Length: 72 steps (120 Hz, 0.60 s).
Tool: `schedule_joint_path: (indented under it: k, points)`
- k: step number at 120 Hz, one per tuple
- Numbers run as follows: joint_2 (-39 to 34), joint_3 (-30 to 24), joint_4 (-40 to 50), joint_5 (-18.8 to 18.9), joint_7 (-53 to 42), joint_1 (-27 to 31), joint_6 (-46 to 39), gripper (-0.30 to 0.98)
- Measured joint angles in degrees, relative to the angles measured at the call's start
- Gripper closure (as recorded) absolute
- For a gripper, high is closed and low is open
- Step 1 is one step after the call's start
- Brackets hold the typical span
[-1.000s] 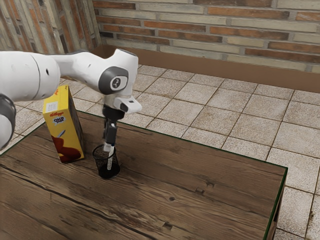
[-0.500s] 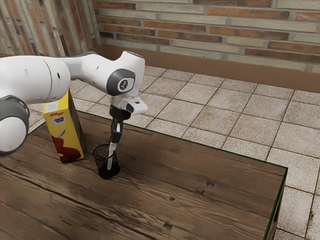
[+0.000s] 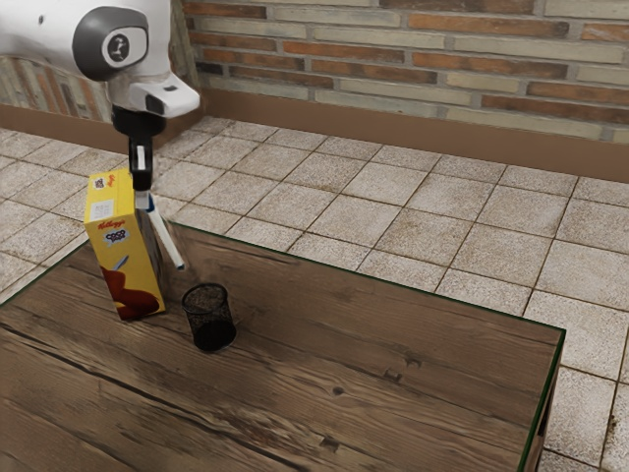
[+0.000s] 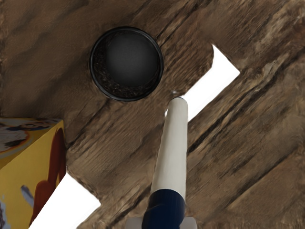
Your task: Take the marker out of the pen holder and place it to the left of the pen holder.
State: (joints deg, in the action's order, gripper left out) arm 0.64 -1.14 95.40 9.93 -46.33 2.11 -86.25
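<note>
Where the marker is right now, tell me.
In the exterior view, the marker slants down from the gripper, outside the pen holder, to the exterior view's right of the cereal box.

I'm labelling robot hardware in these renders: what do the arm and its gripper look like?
The arm is glossy white with smooth, rounded casings. One joint has a dark grey ring around a pale face bearing a small dark emblem. Below the white wrist is a black collar, then a slim black gripper with a pale strip. I can't make out any cables.
</note>
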Motion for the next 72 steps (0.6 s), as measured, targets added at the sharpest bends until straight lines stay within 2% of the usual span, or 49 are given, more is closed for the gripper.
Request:
schedule_joint_path:
  k: [17, 44, 60, 72]
  points:
    - [-5.7, 0.1, 0.8, -0.2, -0.4, 6.3, 6.5, 0.79]
    - [-5.6, 0.2, 2.0, -1.4, -2.2, 23.2, 13.4, 0.79]
    - [1.2, 0.5, 0.6, -3.8, -2.7, 31.2, 14.9, 0.79]
    - [7.2, 1.5, -2.9, -4.5, -1.8, 31.6, 15.5, 0.79]
